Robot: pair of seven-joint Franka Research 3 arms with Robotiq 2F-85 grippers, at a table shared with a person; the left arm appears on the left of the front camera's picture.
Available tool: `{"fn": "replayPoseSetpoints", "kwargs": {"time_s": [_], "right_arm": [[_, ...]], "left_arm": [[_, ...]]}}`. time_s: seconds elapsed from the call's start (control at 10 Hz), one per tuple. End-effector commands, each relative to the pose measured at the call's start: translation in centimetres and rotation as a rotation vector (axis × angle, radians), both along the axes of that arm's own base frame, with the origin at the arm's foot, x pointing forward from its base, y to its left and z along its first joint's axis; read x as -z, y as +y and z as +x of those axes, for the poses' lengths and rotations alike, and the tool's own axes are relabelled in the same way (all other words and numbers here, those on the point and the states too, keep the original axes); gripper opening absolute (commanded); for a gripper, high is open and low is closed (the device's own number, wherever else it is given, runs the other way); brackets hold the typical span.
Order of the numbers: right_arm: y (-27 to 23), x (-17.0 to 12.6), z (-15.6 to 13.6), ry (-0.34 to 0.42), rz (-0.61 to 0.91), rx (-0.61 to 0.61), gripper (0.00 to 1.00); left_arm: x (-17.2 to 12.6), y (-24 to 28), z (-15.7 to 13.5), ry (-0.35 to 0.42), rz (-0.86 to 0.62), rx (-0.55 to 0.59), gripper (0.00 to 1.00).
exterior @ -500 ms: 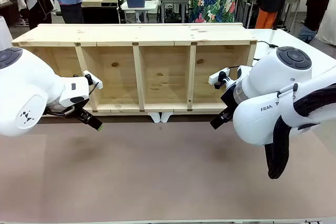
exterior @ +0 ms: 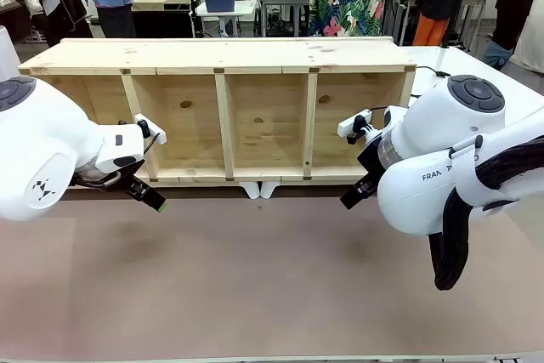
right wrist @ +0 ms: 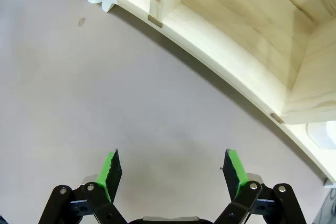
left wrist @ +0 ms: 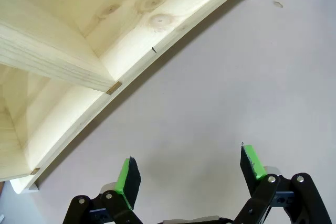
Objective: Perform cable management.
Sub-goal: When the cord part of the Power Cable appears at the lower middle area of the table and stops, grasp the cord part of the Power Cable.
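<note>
Your left gripper [left wrist: 190, 174]: fingers apart, empty. Your right gripper [right wrist: 170, 174]: fingers apart, empty. Both at wooden shelf's [exterior: 255, 55] near side.

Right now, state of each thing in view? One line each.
Left black green-padded gripper: open, empty.
Right black green-padded gripper: open, empty.
Long pale pine shelf unit: on its side, open face toward robot.
Thin black cord: loose by shelf's right end.
</note>
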State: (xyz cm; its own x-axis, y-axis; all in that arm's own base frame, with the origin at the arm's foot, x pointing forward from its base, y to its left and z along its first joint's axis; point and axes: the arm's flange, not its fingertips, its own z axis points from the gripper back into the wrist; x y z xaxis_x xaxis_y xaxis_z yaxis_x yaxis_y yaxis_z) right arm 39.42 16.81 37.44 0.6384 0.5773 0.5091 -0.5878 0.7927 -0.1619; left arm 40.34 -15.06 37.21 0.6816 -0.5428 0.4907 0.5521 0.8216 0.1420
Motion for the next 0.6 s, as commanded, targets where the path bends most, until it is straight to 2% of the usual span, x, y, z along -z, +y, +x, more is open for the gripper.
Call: {"fn": "replayPoseSetpoints", "kwargs": {"time_s": [0.0, 0.5], "right_arm": [[-0.02, 0.01, 0.01, 0.001, 0.001, 0.001, 1.0], [-0.02, 0.01, 0.01, 0.001, 0.001, 0.001, 1.0]], "left_arm": [[0.0, 0.04, 0.01, 0.0, 0.0, -0.001, 1.0], [0.0, 0.04, 0.01, 0.0, 0.0, -0.001, 1.0]]}}
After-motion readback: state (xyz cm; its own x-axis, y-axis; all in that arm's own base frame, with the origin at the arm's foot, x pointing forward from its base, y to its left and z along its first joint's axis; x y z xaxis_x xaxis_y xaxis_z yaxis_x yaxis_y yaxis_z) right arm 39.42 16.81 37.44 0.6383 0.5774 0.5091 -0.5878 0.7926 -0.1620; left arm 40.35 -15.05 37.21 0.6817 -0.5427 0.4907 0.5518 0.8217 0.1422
